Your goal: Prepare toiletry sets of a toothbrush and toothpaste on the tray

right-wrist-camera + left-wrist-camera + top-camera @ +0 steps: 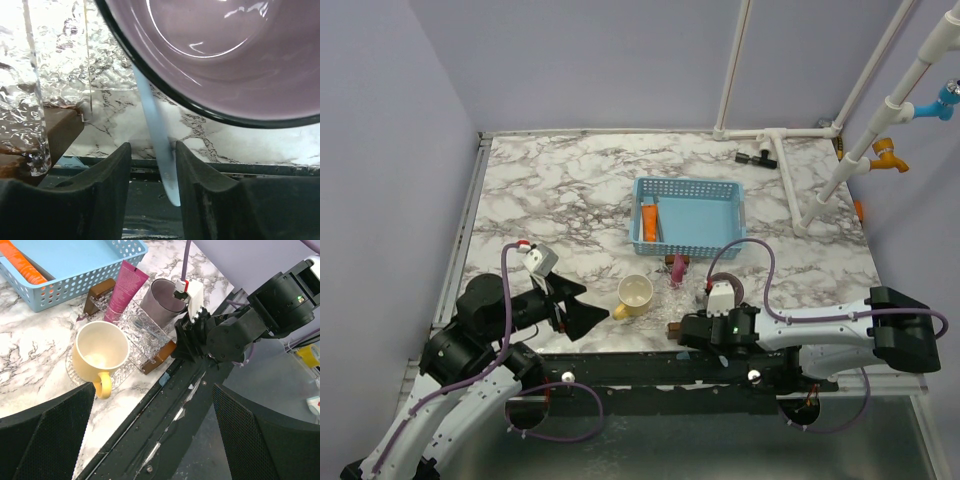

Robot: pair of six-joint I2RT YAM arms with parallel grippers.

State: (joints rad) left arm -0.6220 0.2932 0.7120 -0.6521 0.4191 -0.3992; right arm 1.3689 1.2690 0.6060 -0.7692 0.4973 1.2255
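A clear glass tray (145,335) with brown wooden ends sits at the table's near edge. A yellow mug (100,347) stands on it, and a pink toothpaste tube (125,287) leans beside the mug. A purple cup (220,55) stands at the tray's right. A pale blue toothbrush handle (157,135) runs down from behind the cup's rim, between the fingers of my right gripper (152,170). The jaws stand apart, with a gap on the handle's left side. My left gripper (152,425) is wide open and empty over the table's near edge.
A blue perforated basket (687,215) holding an orange item (649,220) stands behind the tray. White pipe frames rise at the back right (790,170). A black rail (650,365) runs along the table's near edge.
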